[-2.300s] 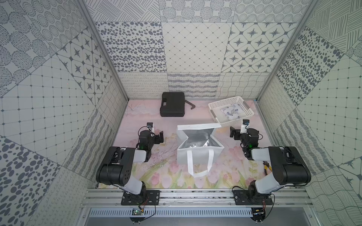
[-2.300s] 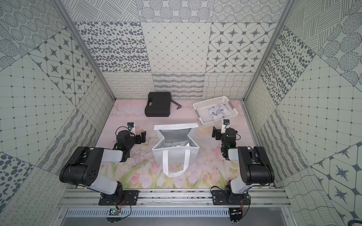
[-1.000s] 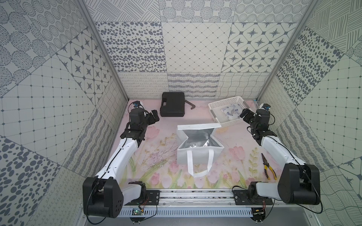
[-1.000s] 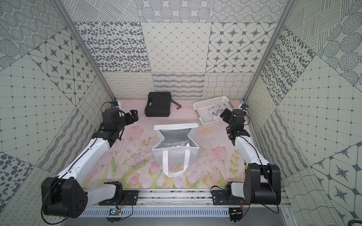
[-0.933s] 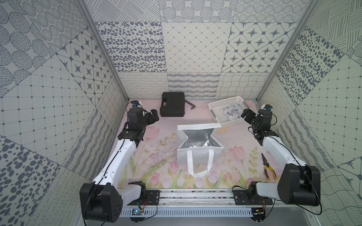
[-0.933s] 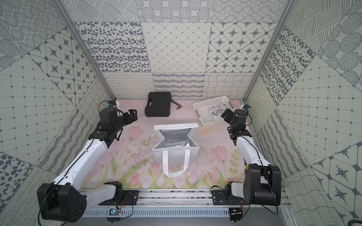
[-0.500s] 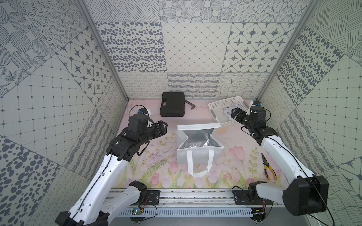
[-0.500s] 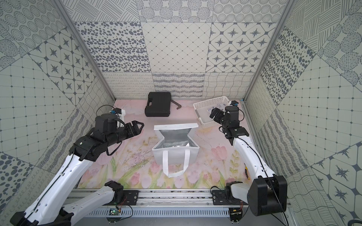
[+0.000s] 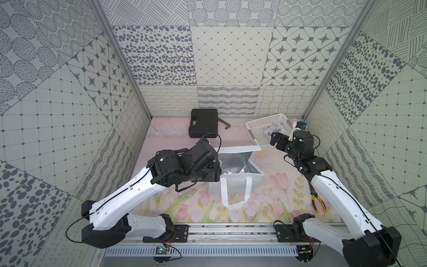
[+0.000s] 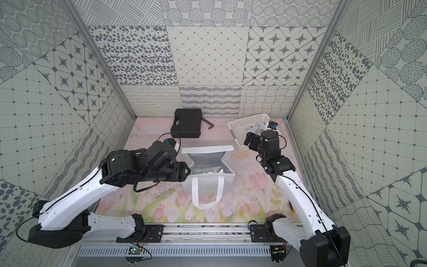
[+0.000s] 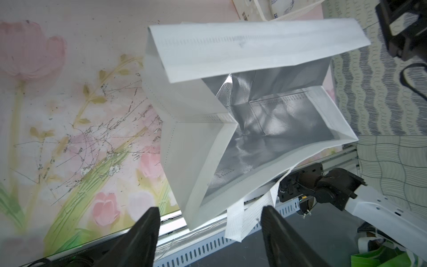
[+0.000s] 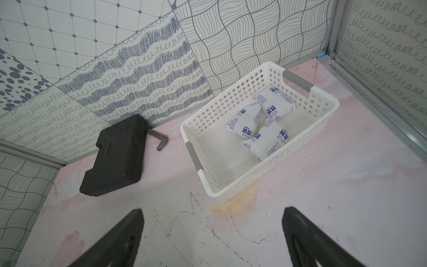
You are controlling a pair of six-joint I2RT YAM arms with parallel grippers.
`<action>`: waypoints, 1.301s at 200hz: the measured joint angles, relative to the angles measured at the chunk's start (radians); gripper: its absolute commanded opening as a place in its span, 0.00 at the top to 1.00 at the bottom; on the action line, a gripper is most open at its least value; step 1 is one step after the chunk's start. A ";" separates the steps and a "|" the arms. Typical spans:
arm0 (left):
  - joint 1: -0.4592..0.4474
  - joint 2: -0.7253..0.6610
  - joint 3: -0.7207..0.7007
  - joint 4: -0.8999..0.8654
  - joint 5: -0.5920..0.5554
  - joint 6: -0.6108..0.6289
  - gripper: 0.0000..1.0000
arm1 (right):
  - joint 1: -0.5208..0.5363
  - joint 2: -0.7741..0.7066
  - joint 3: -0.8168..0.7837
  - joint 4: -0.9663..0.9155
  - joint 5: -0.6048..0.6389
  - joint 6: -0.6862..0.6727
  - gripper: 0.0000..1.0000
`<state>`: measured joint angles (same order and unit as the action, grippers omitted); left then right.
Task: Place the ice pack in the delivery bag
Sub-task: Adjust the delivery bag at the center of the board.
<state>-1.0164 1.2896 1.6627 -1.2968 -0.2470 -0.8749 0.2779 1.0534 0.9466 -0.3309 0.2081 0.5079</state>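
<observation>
At the far right corner of the worktop [image 12: 346, 208], three ice packs [image 12: 265, 141] lie in the white basket [image 12: 231, 185], bunched toward one end, none lifted yet. The right gripper [image 12: 212, 210] hangs short of the basket's near wall and points at it, jaws wide apart and empty. That stance suits a reach over the rim for the nearest pack.

In the middle stands the bag [image 9: 235, 185], mouth up and silver lining showing. Its flap [image 9: 238, 149] sits at the far edge, so most of the opening is free. The left gripper [image 11: 210, 208] is at the bag's left side, about level with the rim, jaws apart with nothing clamped. In its wrist view the side wall and one handle [image 11: 245, 217] lie just ahead of the tips. I judge it is there to pinch that wall and steady the soft bag while the other arm brings a pack. The side panel creases inward, narrowing the mouth a little. The black case [image 12: 115, 152] at the back plays no part.
</observation>
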 measured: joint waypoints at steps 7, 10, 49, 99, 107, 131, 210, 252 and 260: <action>-0.009 0.030 0.025 -0.022 -0.017 -0.006 0.25 | 0.003 -0.012 -0.007 -0.006 0.004 0.000 0.02; -0.012 0.043 0.037 -0.031 -0.026 -0.011 0.25 | 0.003 -0.016 -0.010 -0.009 0.005 0.000 0.01; -0.021 0.182 0.154 -0.100 -0.104 -0.019 0.27 | 0.020 -0.072 -0.043 -0.044 0.022 -0.006 0.02; 0.021 0.290 0.207 -0.125 -0.142 -0.016 0.32 | 0.036 -0.121 -0.059 -0.092 0.029 -0.011 0.02; 0.030 0.299 0.207 -0.125 -0.144 -0.013 0.34 | 0.039 -0.121 -0.059 -0.096 0.029 -0.011 0.02; 0.053 0.325 0.207 -0.124 -0.154 -0.009 0.42 | 0.054 -0.121 -0.059 -0.112 0.029 -0.014 0.01; 0.129 0.317 0.159 -0.094 -0.179 0.026 1.00 | 0.138 -0.095 -0.030 -0.194 0.006 -0.072 0.01; 0.179 0.247 0.091 -0.062 -0.195 0.042 1.00 | 0.177 -0.044 0.040 -0.220 0.002 -0.091 0.01; 0.190 0.228 0.074 -0.052 -0.198 0.047 1.00 | 0.181 -0.027 0.055 -0.221 0.003 -0.093 0.02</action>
<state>-0.8261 1.5173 1.7367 -1.3491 -0.4450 -0.8284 0.4591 1.0264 1.0012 -0.5522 0.2115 0.4149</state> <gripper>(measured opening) 0.056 0.986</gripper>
